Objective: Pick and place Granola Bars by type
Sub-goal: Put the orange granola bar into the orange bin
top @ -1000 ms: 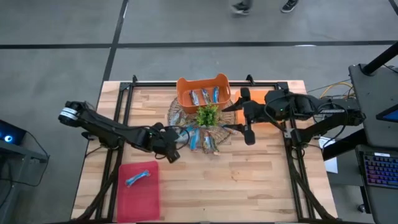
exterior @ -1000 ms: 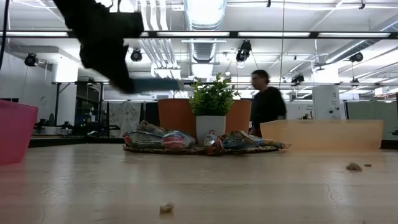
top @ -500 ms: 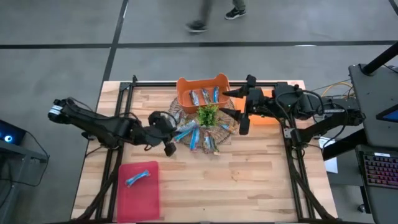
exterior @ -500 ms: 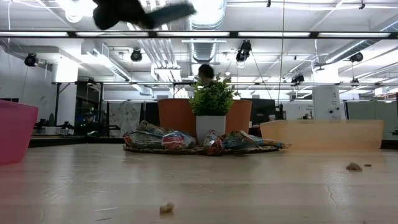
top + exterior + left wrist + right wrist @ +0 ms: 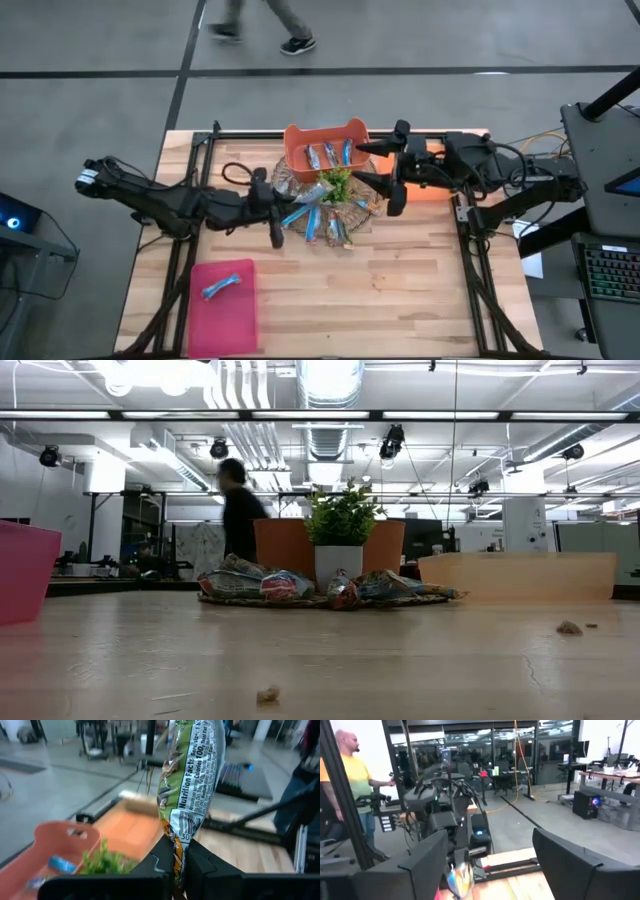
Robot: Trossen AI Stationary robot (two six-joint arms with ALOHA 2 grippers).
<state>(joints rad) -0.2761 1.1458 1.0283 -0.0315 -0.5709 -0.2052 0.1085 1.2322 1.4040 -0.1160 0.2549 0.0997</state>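
My left gripper point(image 5: 283, 212) hovers high over the left side of the pile and is shut on one granola bar point(image 5: 192, 770), a shiny wrapper with a white nutrition panel and green and orange-brown print. Loose granola bars point(image 5: 325, 225) lie on a round woven mat around a small potted plant point(image 5: 333, 185); the low view shows them point(image 5: 260, 582) heaped at the pot's foot. My right gripper point(image 5: 365, 165) is open, raised just right of the plant, touching nothing. Neither gripper shows in the low view. My left gripper pinches the bar's lower end point(image 5: 176, 840) between its two fingers point(image 5: 162, 857). The fingers come level from the table's left side. The bar is lifted clear of the pile and sticks out beyond the fingertips toward the plant.
An orange bin point(image 5: 295, 135) with blue bars stands behind the plant. A pink bin point(image 5: 205, 320) near the left front corner holds one blue bar point(image 5: 220, 288). An orange flat tray point(image 5: 432, 190) lies under my right arm. Crumbs point(image 5: 268, 694) dot the near table. A person point(image 5: 265, 20) walks beyond the far edge.
My left gripper has risen with the bar, climbing out of the top of the low view, and has shifted slightly toward the far edge. My right gripper has moved a little toward the far edge. A person has walked leftward behind the table.
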